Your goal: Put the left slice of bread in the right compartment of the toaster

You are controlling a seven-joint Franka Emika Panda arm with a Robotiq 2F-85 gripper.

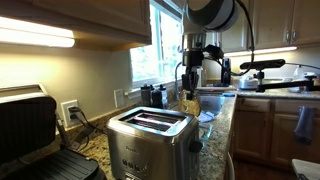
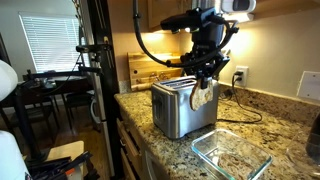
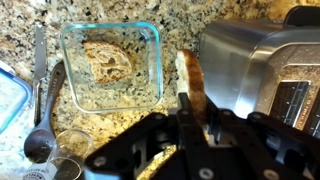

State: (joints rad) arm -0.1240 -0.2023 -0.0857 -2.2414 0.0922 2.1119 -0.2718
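My gripper [image 3: 196, 112] is shut on a slice of bread [image 3: 189, 72], a tan slice held on edge. In both exterior views the slice [image 2: 203, 96] [image 1: 190, 103] hangs from the gripper [image 2: 205, 72] [image 1: 190, 78] right beside the side of the steel toaster [image 2: 180, 108] [image 1: 150, 138], just off its top edge and not over the slots. The toaster [image 3: 262, 62] fills the right of the wrist view, with its two top slots showing empty in an exterior view.
A square glass container [image 3: 152, 40] [image 2: 204, 148] on the granite counter holds another bread slice [image 3: 106, 58]. A spoon [image 3: 41, 138], a knife [image 3: 38, 55] and a small glass [image 3: 68, 147] lie beside it. A black contact grill [image 1: 30, 130] stands near the toaster.
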